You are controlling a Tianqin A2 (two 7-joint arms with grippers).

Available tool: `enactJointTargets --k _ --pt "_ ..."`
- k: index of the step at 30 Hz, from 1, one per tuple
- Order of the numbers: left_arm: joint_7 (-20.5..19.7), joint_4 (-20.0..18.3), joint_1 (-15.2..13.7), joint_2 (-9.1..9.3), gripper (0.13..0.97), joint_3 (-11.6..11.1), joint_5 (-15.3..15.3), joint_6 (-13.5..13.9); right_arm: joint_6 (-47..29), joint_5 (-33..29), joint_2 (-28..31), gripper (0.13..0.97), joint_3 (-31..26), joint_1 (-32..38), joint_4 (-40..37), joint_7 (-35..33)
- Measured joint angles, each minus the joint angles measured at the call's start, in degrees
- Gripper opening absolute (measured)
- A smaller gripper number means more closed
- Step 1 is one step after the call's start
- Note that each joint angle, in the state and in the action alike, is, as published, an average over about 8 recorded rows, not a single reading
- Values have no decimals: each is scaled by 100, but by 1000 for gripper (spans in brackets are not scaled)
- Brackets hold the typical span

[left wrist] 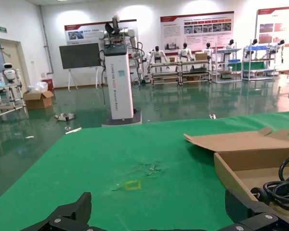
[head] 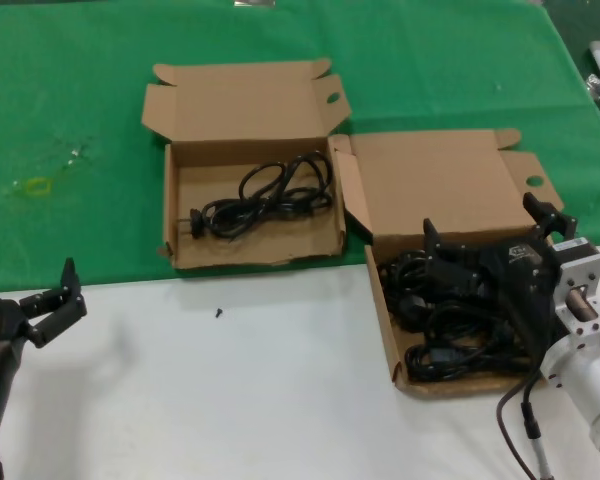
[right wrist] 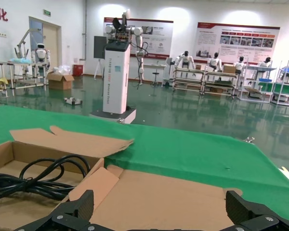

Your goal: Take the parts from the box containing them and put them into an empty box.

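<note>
**Trainee:** Green cloth covers the far half of your worktop [head: 100, 180], bare white the near half. Which box am I emptying?

**Lead:** You are emptying the box containing them [head: 385, 300], on your right and straddling the cloth's edge, still heaped with black cable parts [head: 450, 350]. The empty box [head: 180, 215], just beside it on the cloth to the left, already holds one coiled black cable [head: 265, 195]. You look to be at rest, both arms still.

**Trainee:** And my claws?

**Lead:** Your right claw [head: 485, 235] hangs over the full box with its fingers spread apart, gripping nothing. Your left claw [head: 55, 300] waits over the white near edge, also spread and holding nothing.

**Trainee:** What does the next move call for?

**Lead:** Probably lowering the right claw onto a single cable. They lie tangled, so you risk dragging neighbours up too.

**Trainee:** Any writing?

**Lead:** Nothing readable on either box. The white pillar [left wrist: 119, 82] behind carries vertical lettering, too small for you to read.
</note>
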Motion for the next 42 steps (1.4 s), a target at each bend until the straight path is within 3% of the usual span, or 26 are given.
enactJointTargets --k 42 --pt "0 0 0 0 966 0 0 0 0 0 0 966 0 0 0 0"
